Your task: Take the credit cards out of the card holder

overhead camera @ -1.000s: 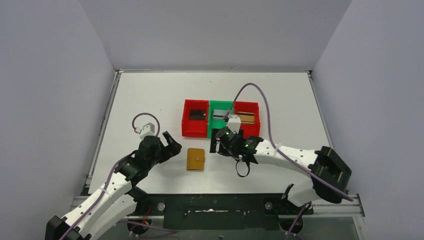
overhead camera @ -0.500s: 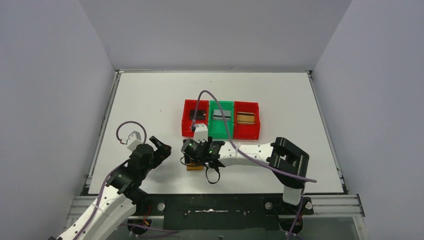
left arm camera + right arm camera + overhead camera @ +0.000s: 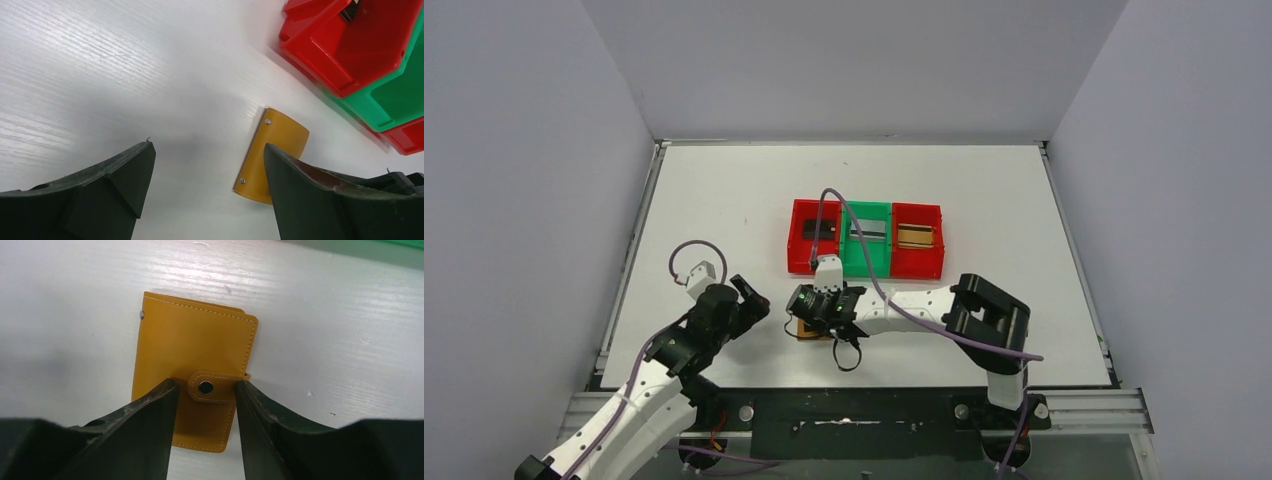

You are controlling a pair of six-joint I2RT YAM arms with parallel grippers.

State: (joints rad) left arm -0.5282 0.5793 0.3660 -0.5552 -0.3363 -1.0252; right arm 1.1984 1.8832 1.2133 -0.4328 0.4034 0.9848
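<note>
The tan-mustard card holder lies closed and snapped on the white table. In the top view it is mostly hidden under my right gripper, with only an edge showing. My right gripper is open, its jaws narrowly straddling the snap tab just above the holder. My left gripper is open and empty, left of the holder, apart from it; it also shows in the top view. The black card, silver-grey card and gold-brown card each lie in a bin.
A red bin, a green bin and a second red bin stand in a row just behind the holder. They also show at the upper right of the left wrist view. The right arm's black cable loops near the front edge.
My right gripper swung left from in front of the bins to over the card holder and now hides most of it. My left arm drew back a little towards the near edge.
</note>
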